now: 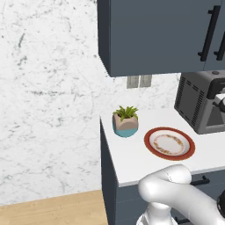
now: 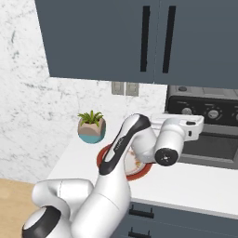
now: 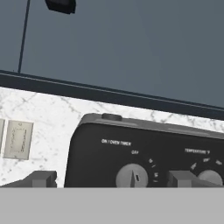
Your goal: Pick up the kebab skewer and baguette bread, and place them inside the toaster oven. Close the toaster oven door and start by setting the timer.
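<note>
Nearest, in the hand view, the gripper (image 3: 109,179) presents its 2 fingertips (image 3: 41,178) spread wide and holding nothing. The timer knob (image 3: 133,176) sits in the gap between them, nearer the right tip than the left, its pointer upright at the "off" mark. The coming move appears to turn on this: the knob lies straight ahead of the hand and slightly right of the midline, so a short forward reach with a small rightward correction should bring both tips around it. A second knob (image 3: 211,176), labelled for temperature, lies just right of the right tip and is the likely wrong target.

On the counter (image 1: 132,160), the red-rimmed plate (image 1: 169,143) stands bare; neither skewer nor baguette is visible on it, so both are judged already inside the oven. A potted plant (image 1: 125,121) stands left of the plate.

Farthest, the toaster oven (image 1: 197,101) stands against the wall, right of the plate, under the dark cabinets (image 2: 102,37). Its door (image 2: 211,148) looks closed.
</note>
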Controlling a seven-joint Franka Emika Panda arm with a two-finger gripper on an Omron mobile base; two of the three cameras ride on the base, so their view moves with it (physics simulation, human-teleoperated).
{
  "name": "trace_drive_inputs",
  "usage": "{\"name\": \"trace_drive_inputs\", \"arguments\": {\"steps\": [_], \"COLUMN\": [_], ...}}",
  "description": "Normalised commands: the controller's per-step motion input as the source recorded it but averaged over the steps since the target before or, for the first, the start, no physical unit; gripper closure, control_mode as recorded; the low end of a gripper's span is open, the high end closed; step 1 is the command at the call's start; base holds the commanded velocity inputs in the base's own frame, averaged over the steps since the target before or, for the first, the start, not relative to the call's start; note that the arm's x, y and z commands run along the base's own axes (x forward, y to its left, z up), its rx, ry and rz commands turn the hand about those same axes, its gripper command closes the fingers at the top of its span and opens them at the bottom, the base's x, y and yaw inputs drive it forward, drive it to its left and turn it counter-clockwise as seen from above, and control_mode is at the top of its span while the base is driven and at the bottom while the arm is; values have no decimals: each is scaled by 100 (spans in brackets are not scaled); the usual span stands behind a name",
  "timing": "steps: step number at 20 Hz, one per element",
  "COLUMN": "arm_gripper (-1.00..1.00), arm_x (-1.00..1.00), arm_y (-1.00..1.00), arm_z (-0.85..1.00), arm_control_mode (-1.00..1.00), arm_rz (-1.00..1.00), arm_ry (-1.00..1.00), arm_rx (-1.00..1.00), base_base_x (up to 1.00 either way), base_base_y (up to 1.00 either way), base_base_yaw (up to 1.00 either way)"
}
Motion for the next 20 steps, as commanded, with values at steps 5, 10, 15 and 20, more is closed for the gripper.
{"name": "trace_drive_inputs", "arguments": {"steps": [5,10,15,20], "arm_gripper": [-100,-100,-100,-100], "arm_x": [4,11,9,3], "arm_y": [-12,-1,0,-4], "arm_z": [0,-3,-7,-6], "arm_control_mode": [-100,-100,-100,-100], "arm_rz": [0,0,0,0], "arm_ry": [0,0,0,0], "arm_rx": [0,0,0,0], "base_base_x": [0,0,0,0], "base_base_y": [0,0,0,0], "base_base_yaw": [0,0,0,0]}}
